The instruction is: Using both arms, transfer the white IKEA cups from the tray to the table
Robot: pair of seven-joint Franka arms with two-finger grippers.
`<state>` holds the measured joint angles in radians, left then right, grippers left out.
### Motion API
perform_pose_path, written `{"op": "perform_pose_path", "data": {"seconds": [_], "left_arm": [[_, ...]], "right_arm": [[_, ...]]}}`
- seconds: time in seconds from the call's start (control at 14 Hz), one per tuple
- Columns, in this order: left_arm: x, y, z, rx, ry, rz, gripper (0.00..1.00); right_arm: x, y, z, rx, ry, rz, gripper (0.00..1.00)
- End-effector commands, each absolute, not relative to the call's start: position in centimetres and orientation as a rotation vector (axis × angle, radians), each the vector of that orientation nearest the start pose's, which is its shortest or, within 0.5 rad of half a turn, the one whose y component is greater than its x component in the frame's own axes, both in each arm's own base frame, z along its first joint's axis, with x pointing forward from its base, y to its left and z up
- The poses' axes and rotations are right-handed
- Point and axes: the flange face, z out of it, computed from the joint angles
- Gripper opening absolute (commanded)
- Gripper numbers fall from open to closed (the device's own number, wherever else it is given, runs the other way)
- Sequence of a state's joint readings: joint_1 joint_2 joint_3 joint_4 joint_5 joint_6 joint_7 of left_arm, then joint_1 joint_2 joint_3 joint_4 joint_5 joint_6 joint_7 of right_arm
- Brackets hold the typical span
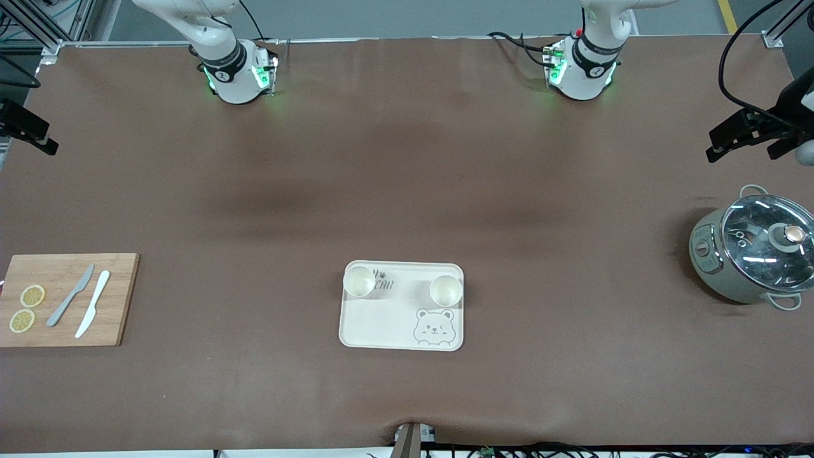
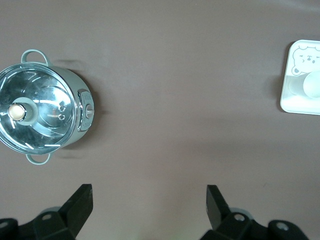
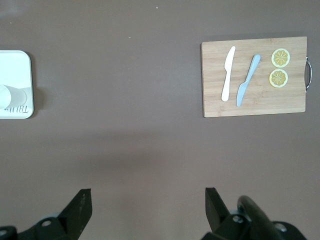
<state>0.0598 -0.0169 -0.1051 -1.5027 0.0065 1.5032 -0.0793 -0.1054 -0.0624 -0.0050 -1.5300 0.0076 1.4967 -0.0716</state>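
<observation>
You can read little here. The tray (image 1: 381, 331) carries dark lettering at its edge farther from the front camera, partly hidden by a cup (image 1: 358, 281); only "EAN" shows. Right wrist view shows the same print, too small to read. A bear face drawing sits in one tray corner.

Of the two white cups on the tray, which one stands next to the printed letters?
The white cup at the tray's corner toward the right arm's end; it touches the lettering. The other white cup stands above the bear drawing, away from the letters.
</observation>
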Motion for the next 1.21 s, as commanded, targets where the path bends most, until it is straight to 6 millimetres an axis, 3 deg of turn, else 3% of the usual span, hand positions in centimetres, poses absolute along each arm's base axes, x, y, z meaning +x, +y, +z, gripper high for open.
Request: {"op": "perform_pose_path", "data": {"seconds": [0.0, 0.14, 0.43, 0.57, 0.71, 1.0, 1.14], "left_arm": [[54.3, -2.3, 66.4, -3.134, -0.035, -0.032, 1.00], [54.6, -2.3, 66.0, -3.137, -0.034, -0.020, 1.00], [55.7, -2.4, 65.7, -3.144, -0.039, -0.022, 1.00], [57.1, -4.1, 63.4, -3.154, -0.010, 0.025, 1.00], [58.5, -7.4, 61.5, -3.161, 0.045, 0.010, 1.00], [59.7, -13.2, 57.4, -3.158, -0.073, 0.082, 1.00], [60.6, -14.6, 55.5, -3.161, -0.109, 0.088, 1.00]], "right_arm": [[52.2, -6.0, 68.4, -3.160, 0.063, -0.082, 1.00], [51.8, -7.5, 69.7, -3.143, 0.110, -0.118, 1.00], [52.0, -7.3, 69.5, -3.142, 0.105, -0.108, 1.00], [52.0, -7.3, 69.4, -3.142, 0.105, -0.106, 1.00], [52.2, -7.5, 69.1, -3.142, 0.113, -0.099, 1.00], [52.1, -7.8, 69.2, -3.140, 0.122, -0.104, 1.00], [52.1, -7.8, 69.2, -3.140, 0.120, -0.101, 1.00]]}}
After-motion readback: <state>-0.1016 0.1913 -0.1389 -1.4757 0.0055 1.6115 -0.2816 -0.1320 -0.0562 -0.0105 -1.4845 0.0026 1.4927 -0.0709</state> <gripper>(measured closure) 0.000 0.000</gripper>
